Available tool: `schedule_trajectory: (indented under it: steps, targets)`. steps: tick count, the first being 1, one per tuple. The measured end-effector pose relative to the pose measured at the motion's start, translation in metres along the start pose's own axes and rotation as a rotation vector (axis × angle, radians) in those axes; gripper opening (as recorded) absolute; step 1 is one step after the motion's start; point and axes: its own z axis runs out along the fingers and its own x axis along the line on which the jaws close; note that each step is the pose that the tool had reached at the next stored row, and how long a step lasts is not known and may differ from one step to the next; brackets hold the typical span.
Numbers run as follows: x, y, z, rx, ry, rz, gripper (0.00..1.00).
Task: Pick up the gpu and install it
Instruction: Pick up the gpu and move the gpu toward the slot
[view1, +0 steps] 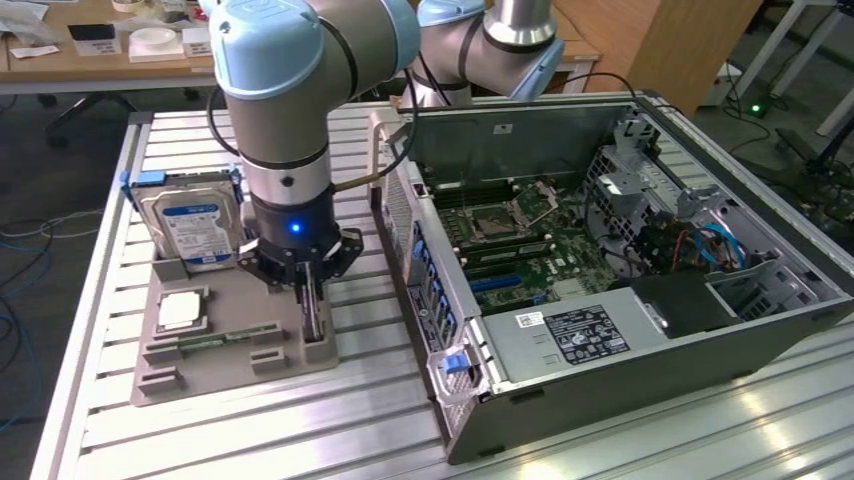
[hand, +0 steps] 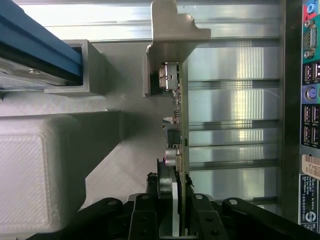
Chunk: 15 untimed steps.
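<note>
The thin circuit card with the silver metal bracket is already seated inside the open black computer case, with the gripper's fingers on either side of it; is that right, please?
No: the exterior view shows the thin circuit card standing on edge in the grey tray beside the open black computer case, not inside it. The gripper has its fingers on either side of it.

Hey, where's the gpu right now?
The gpu stands on edge in the grey holder at the exterior view's left, between the hard drive and the open computer case, with the hand closed on it.
</note>
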Motion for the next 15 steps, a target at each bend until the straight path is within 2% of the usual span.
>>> schedule_trajectory:
  steps: [5, 9, 15]
  targets:
    - [0.000, 0.0001, -0.0006, -0.0004, -0.0005, 0.000, 0.28]
    - [0.000, 0.0000, -0.0060, 0.0000, -0.0001, 0.000, 0.28]
    - [0.000, 0.0001, -0.0237, 0.0000, 0.0000, 0.000, 0.28]
